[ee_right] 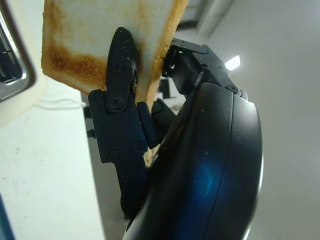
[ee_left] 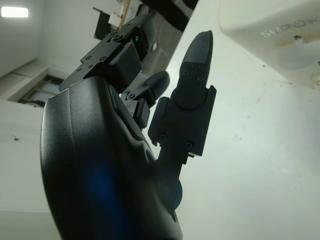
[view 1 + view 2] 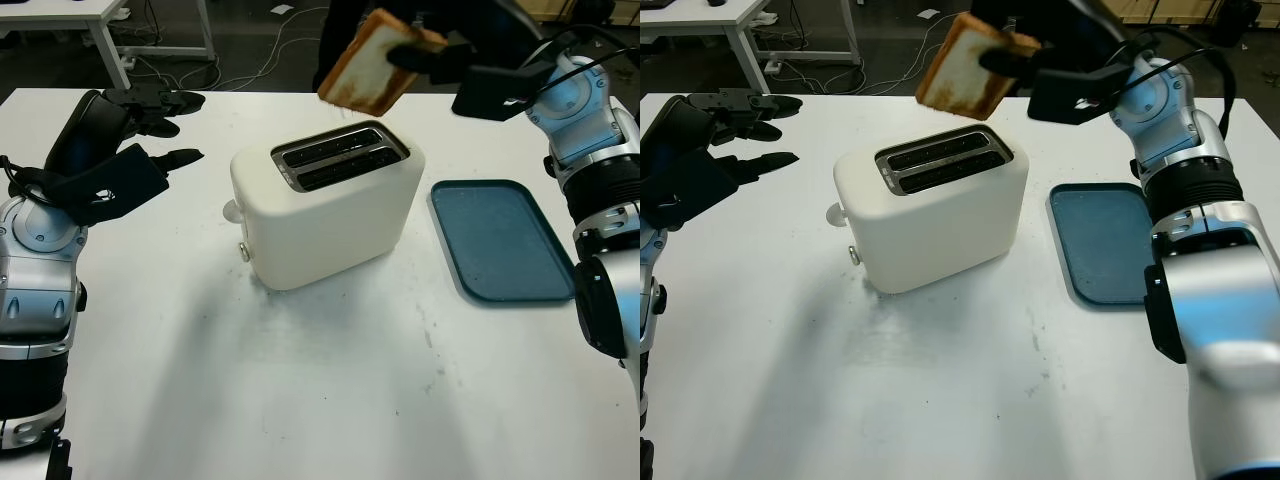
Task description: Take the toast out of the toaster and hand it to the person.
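A slice of browned toast [image 3: 368,68] hangs in the air above the back of the cream toaster [image 3: 330,205], clear of its two slots. My right hand [image 3: 425,55] is shut on the toast's right edge; the right wrist view shows a black finger [image 1: 120,65] pressed across the toast [image 1: 90,35]. The toaster stands mid-table with both slots showing no bread. My left hand [image 3: 150,125] is open above the table's left side, apart from the toaster, whose side appears in the left wrist view [image 2: 280,30].
A blue-grey tray [image 3: 500,240] lies flat on the white table [image 3: 330,380] to the right of the toaster. Desk legs and cables are on the floor beyond the table's far edge. A dark shape stands behind the toast at the far edge.
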